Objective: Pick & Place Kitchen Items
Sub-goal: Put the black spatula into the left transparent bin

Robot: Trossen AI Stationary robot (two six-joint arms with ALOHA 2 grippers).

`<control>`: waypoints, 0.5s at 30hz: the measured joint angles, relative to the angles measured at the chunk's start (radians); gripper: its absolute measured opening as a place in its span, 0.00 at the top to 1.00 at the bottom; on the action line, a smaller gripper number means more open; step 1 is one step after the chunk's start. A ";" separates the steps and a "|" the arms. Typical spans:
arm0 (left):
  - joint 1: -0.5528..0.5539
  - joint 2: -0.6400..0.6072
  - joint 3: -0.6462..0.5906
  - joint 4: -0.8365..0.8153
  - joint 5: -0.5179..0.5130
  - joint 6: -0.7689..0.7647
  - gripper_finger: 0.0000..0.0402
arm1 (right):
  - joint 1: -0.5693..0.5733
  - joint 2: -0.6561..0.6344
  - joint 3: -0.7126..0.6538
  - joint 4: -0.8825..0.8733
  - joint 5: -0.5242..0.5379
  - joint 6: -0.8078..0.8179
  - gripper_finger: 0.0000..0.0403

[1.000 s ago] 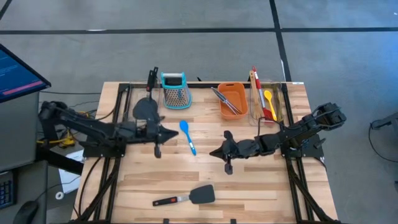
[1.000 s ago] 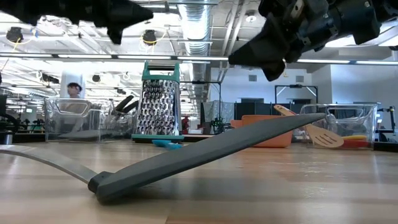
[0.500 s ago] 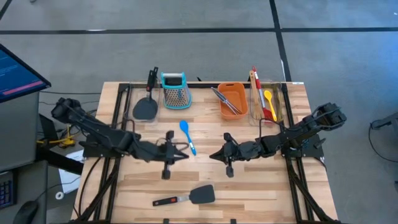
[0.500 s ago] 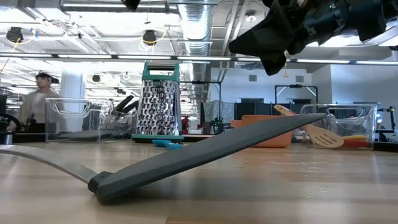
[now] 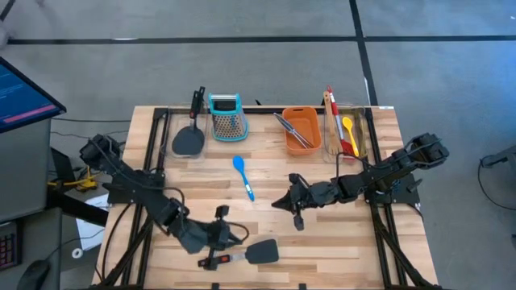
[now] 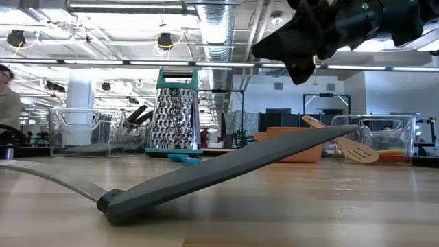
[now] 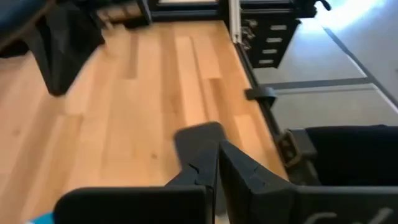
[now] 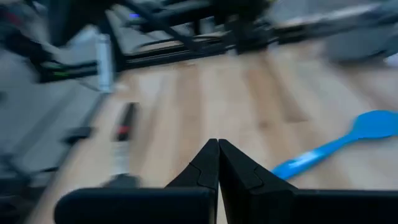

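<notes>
Fig.: tabletop w/ both arms, seen from above, at table height and from each wrist.

Left gripper hung well above the table's near edge, jaws together, holding nothing, just beside the black spatula w/ red-marked handle; in the left wrist view the spatula's blade lay on the wood right ahead of the closed fingers. Contact w/ the spatula: none.

Right gripper hung mid-table, jaws together, empty; in the low view it showed high up, well above the wood. Its wrist view looked past shut fingers at the blue spoon.

Blue spoon lay flat near table centre, between the two arms. A 2nd black spatula lay at the far-left side, beside the box grater. Orange tub held silver tongs. Clear bin at far right held the wooden turner, yellow spoon and a red spoon.

A person stood at the room's edge beyond the table.
</notes>
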 joint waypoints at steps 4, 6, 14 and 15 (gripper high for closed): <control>-0.038 0.023 -0.003 0.000 0.000 -0.063 1.00 | 0.012 0.000 0.010 0.042 -0.137 0.107 1.00; -0.051 0.024 -0.014 0.002 0.000 -0.090 1.00 | 0.042 0.000 0.026 0.038 -0.137 0.123 1.00; -0.069 0.024 -0.104 0.010 0.005 -0.231 1.00 | 0.211 0.000 0.114 -0.149 0.054 0.156 1.00; -0.069 0.024 -0.114 0.015 0.015 -0.251 1.00 | 0.229 0.000 0.124 -0.177 0.077 0.184 1.00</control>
